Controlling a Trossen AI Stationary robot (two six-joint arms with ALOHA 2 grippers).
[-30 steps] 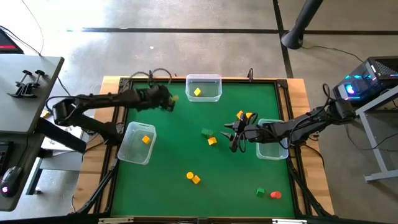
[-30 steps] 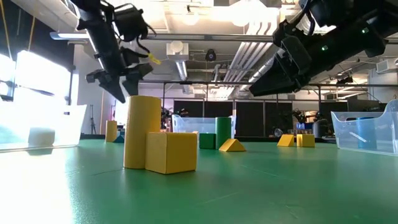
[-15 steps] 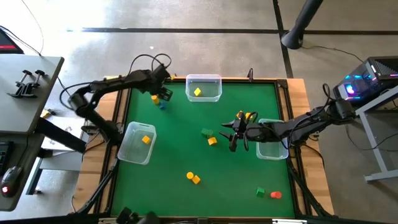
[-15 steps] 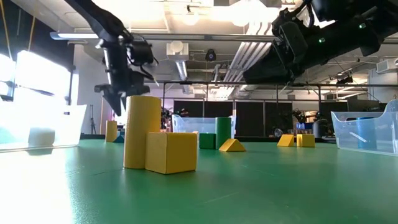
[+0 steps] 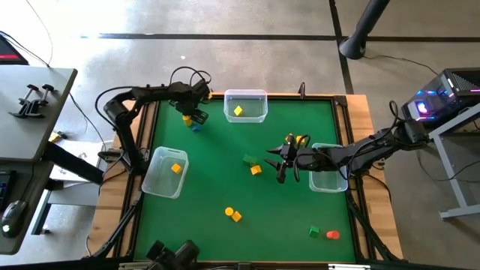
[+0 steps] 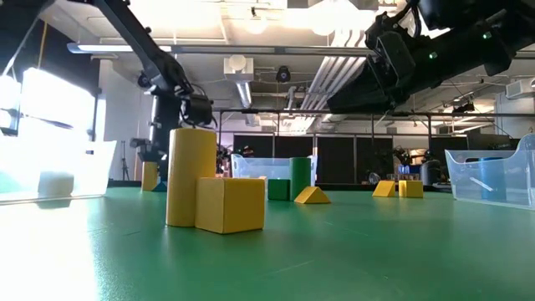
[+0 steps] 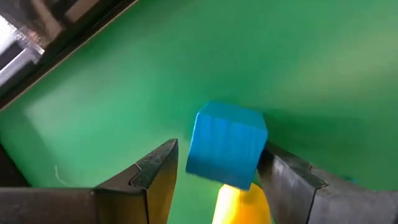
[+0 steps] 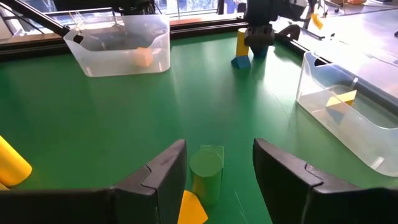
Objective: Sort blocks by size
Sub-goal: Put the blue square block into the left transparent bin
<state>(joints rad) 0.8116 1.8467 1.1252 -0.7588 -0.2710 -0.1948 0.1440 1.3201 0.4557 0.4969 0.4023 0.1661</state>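
Three clear bins stand on the green tabletop (image 5: 300,225): one at the far edge (image 5: 245,106) with one yellow block (image 5: 238,111) inside, one at the left edge (image 5: 164,172) with one orange block (image 5: 176,169) inside, and one at the right edge (image 5: 328,178), partly covered by the right arm. Loose blocks lie in groups: a blue cube (image 5: 196,127) and a yellow piece (image 5: 187,118) near the far left corner, a green piece (image 5: 248,159) and a yellow one (image 5: 256,170) in the middle, two yellow pieces (image 5: 295,139) near the right bin, two yellow-orange ones (image 5: 232,214) toward the near edge, and one green (image 5: 314,232) and one red (image 5: 331,235) near the near right corner. The left pincer (image 7: 217,171) is low over the far left corner, its fingers apart on both sides of the blue cube, not closed on it. The right pincer (image 8: 214,165) hangs open over the middle, to the right of the green piece. Since one second ago, the left arm has moved from beside the far bin toward the far left corner and has come down; the right arm has hardly moved.
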